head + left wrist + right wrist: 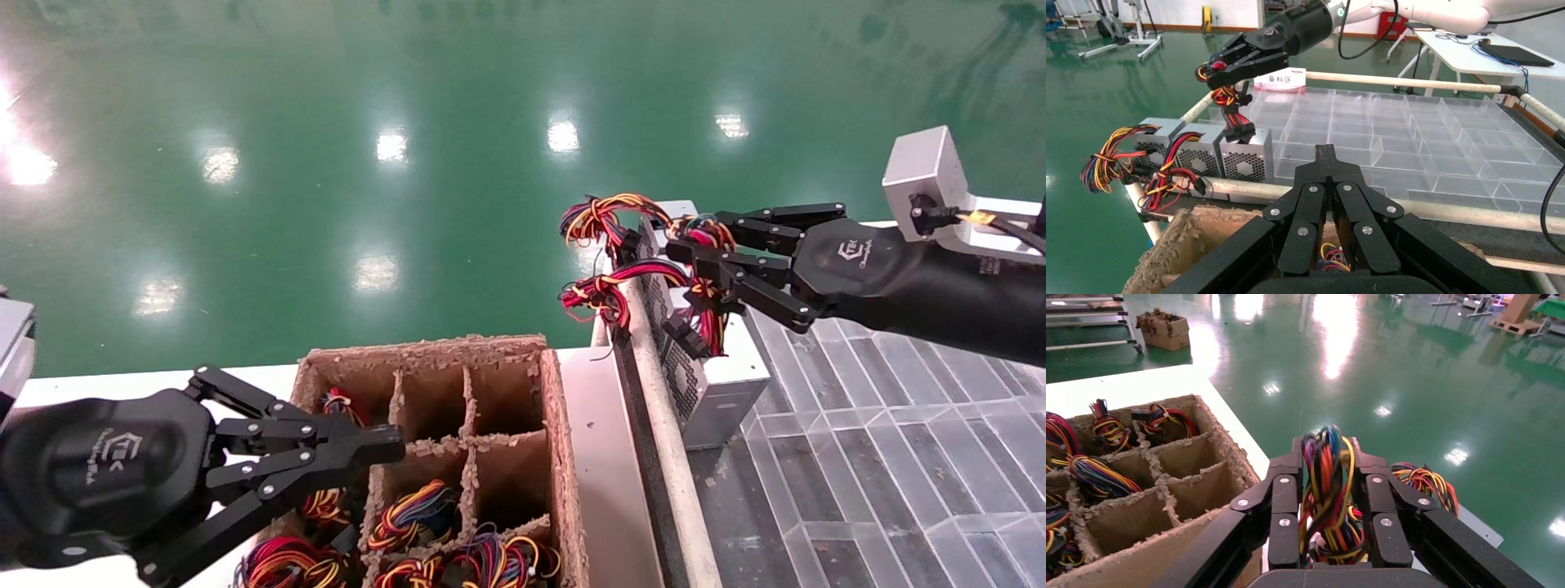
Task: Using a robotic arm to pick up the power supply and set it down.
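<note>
Green floor lies behind; our right gripper (695, 265) fingers clamp the power supply's (1243, 159) wire bundle (1327, 490). Release gently, box seated flat. Left gripper (384, 445) idles, fingers closed.

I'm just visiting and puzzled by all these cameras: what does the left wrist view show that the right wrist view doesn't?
Only the left wrist view shows three silver power supplies lined up along the edge of a tray of clear plastic compartments, and the right gripper from outside, lifting a wire bundle.

Only the right wrist view shows that bundle close up between the gripper's fingers.

Both show the divided cardboard box.
</note>
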You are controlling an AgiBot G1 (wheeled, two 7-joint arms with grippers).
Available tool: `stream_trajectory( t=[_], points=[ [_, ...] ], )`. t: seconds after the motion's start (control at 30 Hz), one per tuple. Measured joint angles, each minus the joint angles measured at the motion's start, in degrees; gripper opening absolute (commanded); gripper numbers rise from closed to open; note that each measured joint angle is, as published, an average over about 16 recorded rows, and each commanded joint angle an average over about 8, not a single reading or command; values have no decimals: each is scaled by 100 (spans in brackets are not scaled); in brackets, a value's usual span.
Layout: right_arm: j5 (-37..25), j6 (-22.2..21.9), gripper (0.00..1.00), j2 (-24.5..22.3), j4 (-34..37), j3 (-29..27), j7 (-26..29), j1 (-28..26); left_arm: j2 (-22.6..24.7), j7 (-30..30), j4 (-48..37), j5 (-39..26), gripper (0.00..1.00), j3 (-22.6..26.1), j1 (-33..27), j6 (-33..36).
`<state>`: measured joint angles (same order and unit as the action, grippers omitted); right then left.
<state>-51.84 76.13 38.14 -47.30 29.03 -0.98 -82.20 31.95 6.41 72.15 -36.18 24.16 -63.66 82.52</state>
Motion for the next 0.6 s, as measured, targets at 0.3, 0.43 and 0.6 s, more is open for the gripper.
stream_trajectory(
  t=[0.3, 0.43, 0.6],
  points=[
    [-37, -115, 100, -87, -462, -15, 190, -98, 0, 0, 0, 0, 0, 0, 0, 0],
    [-19, -141, 100, -106, -645, -44, 248, -85, 0, 0, 0, 0, 0, 0, 0, 0],
    [48, -114, 100, -117, -833, -114, 297, 7, 0, 0, 0, 0, 0, 0, 0, 0]
  ],
)
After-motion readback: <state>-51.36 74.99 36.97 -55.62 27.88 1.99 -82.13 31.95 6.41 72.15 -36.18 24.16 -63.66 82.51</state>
